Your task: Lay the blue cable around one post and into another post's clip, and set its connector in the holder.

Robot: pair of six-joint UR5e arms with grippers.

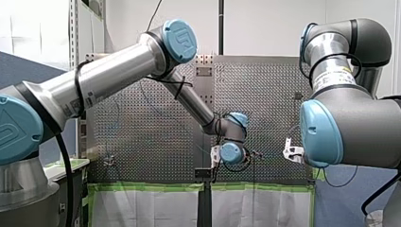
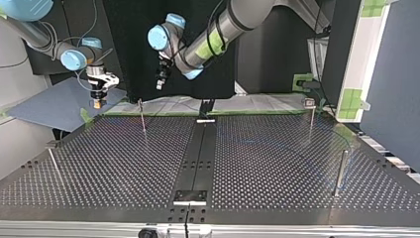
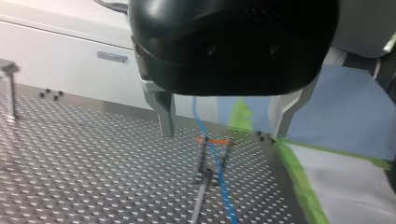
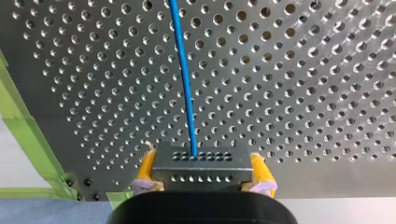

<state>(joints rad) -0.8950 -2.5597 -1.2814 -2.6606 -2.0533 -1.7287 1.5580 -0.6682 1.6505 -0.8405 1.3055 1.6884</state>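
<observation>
Blue, thin and limp, the cable (image 4: 184,84) will handle as a light thing with almost no stiffness. It sags and curves wherever you leave it slack, so it goes only where tension leads it. Its one rigid part is the connector (image 4: 201,161), a small dark block with rows of holes. Your right end effector (image 4: 203,169) has it there, clenched on the block's two sides by the yellow pads (image 4: 145,168), apart from the post and near the edge of the perforated tabletop (image 4: 303,93). The grip looks sound. I judge the block the right place to hold, since a pinch on the strand itself could let it slide through or kink.

Your left end effector (image 3: 226,122) hangs released above the post (image 3: 205,179), its metal fingers (image 3: 164,112) wide apart and holding nothing. The cable passes under them and meets the post at its forked top. I cannot tell whether it sits between the prongs or only in front of them. If you take the strand with the left, take it just beside the post. Close lightly and let the strand slip through as a guide rather than clamping hard. Pull gently from the connector's end: a thin post could bend, and a sharp tug could strain the joint where cable meets block.
</observation>
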